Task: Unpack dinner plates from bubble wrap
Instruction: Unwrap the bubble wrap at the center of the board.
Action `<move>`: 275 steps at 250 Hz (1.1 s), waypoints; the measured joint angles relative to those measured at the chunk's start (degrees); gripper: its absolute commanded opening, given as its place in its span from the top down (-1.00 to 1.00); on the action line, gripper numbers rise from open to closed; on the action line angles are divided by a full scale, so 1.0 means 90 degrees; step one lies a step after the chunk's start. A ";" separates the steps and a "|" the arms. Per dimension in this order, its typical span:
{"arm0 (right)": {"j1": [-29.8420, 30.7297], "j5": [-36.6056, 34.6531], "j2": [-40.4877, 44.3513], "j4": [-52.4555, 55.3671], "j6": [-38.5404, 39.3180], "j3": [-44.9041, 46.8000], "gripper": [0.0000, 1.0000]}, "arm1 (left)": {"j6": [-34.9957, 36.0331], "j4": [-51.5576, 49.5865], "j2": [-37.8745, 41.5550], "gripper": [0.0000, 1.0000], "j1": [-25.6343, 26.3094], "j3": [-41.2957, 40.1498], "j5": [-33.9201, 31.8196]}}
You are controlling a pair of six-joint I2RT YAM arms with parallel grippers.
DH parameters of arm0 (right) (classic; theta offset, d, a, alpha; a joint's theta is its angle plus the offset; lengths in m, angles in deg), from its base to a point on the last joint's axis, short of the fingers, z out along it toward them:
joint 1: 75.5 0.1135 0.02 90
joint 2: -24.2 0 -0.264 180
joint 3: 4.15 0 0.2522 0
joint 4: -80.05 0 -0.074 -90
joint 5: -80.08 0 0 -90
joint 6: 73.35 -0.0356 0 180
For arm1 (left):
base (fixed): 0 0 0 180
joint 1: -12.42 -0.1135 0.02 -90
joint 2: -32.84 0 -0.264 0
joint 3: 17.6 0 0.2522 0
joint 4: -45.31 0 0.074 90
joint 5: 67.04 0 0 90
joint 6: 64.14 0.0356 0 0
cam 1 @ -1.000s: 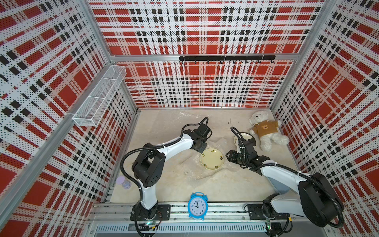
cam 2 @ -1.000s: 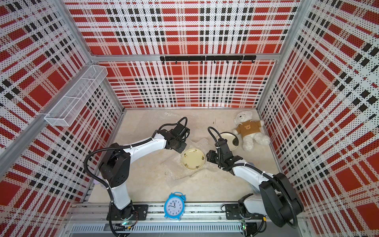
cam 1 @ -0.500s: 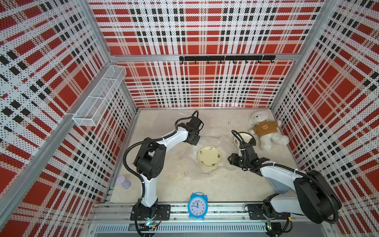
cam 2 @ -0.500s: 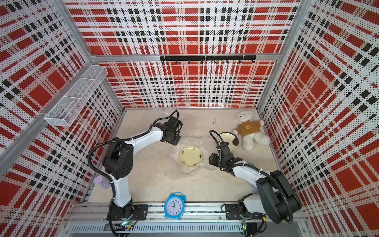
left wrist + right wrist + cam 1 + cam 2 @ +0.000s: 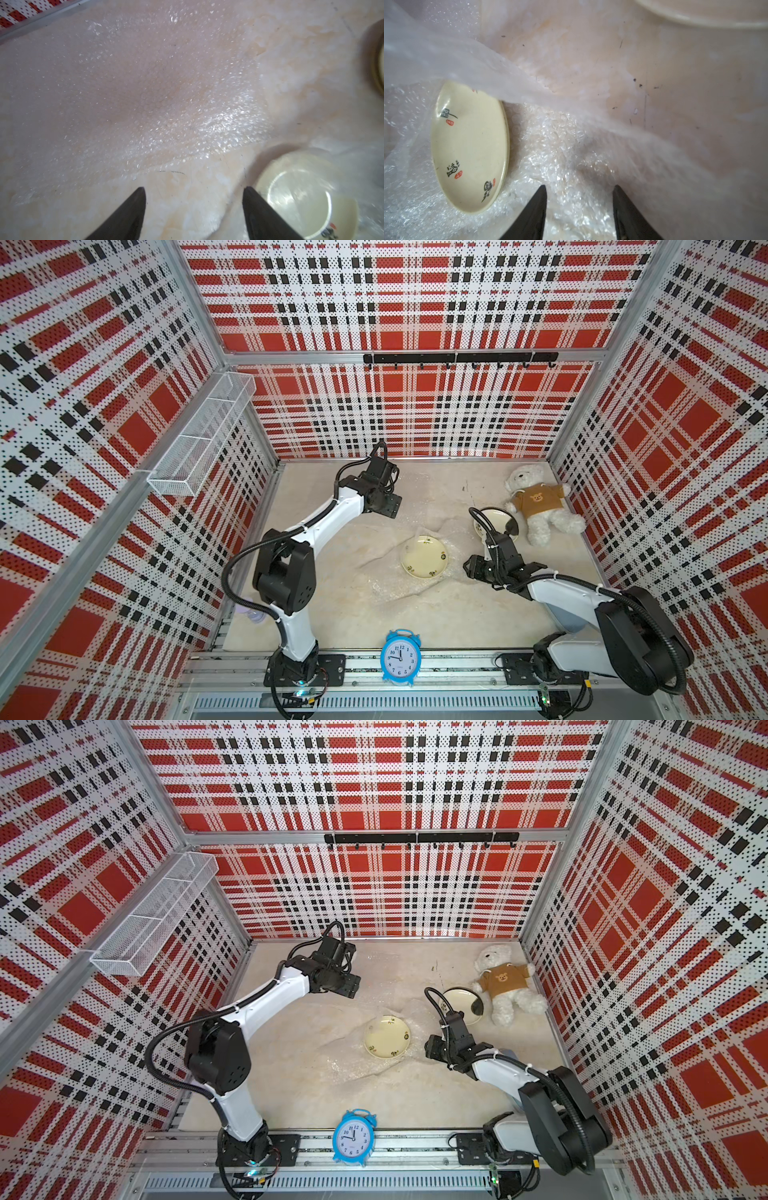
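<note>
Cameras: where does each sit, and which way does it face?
Top views: high above the front, looking down at the table; left arm and right arm show whole.
Left wrist: behind the open left gripper, facing bubble wrap; fingertips show.
Right wrist: behind the right gripper, facing the plate on wrap; fingertips show.
Shared: the plate appears in every view.
</note>
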 measured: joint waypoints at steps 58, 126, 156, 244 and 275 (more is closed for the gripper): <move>0.0000 0.0083 0.0141 0.0168 0.0109 -0.0423 -0.08 | -0.0440 -0.0187 0.1600 -0.50 0.0857 -0.1423 0.0454; 0.0032 0.0267 -0.0165 -0.0044 0.0092 -0.0466 -0.08 | -0.1107 -0.0772 0.2028 -0.99 0.1649 -0.2810 0.0238; 0.0044 0.0311 -0.0233 -0.0153 0.0083 -0.0464 -0.08 | -0.1156 -0.0998 0.2106 -0.99 0.1671 -0.2822 -0.0352; 0.0138 0.0335 -0.0243 -0.0321 -0.0039 -0.0425 -0.08 | -0.0782 -0.1297 0.1124 -0.89 0.1821 -0.2531 -0.1158; 0.0146 0.0333 -0.0243 -0.0318 -0.0051 -0.0425 -0.08 | -0.0673 -0.1409 0.0695 -0.66 0.1821 -0.2453 -0.1297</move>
